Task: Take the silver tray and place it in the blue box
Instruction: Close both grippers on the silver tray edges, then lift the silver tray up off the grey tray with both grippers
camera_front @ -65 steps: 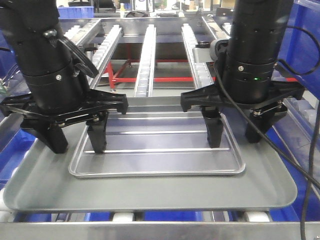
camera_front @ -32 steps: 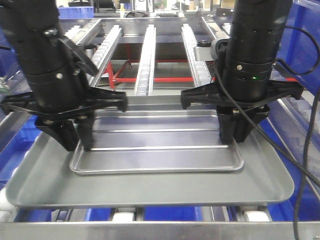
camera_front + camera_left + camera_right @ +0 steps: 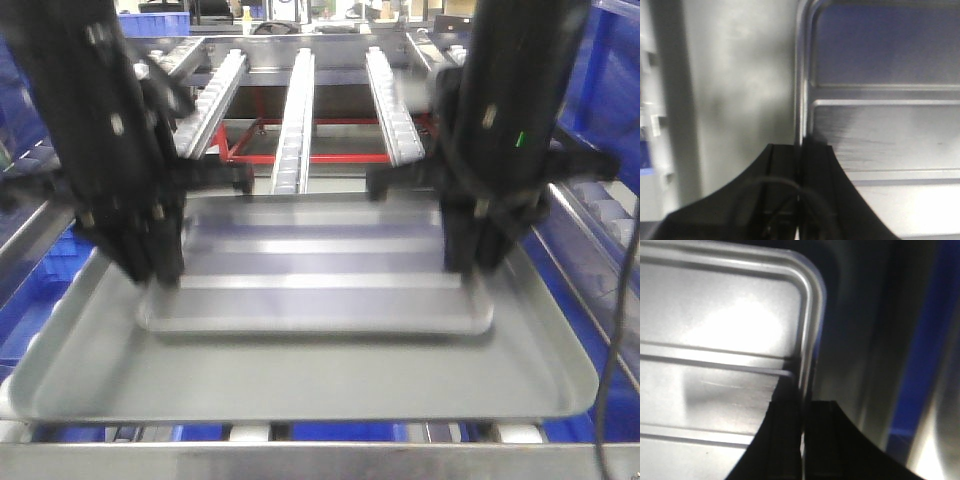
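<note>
Silver tray (image 3: 315, 290) boxed by grey tray (image 3: 300, 385) rim; roller rails (image 3: 292, 120) behind; room above & front.

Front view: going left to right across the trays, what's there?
Left side of the grey tray → left arm's fingers, clamped on the left rim of the silver tray → its ridged floor → right arm's fingers on its right rim → grey tray's right side.
</note>
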You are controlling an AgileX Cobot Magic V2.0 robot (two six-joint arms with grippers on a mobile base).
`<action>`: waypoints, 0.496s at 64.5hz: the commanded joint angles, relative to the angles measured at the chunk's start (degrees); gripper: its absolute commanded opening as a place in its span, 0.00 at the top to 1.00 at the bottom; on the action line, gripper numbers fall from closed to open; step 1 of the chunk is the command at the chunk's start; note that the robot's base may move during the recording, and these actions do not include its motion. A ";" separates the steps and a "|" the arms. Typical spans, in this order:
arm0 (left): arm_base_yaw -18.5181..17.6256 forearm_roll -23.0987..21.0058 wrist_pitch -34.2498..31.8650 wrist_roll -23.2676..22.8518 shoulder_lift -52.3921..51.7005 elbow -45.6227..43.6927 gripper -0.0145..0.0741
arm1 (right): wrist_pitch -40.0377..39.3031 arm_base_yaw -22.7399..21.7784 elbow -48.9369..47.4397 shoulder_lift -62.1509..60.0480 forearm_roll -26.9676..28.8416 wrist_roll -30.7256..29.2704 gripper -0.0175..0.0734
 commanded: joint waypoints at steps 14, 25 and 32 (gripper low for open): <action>-1.00 1.95 5.94 0.27 -16.59 -3.03 0.94 | 6.03 0.42 -1.91 -15.34 -3.59 -0.84 0.75; -4.47 2.45 11.42 -0.08 -20.88 -7.37 0.94 | 7.54 2.52 -1.91 -20.40 -3.76 -0.84 0.75; -7.14 3.40 16.98 -0.08 -21.13 -10.59 0.94 | 9.92 3.90 -2.56 -22.52 -4.01 -0.74 0.75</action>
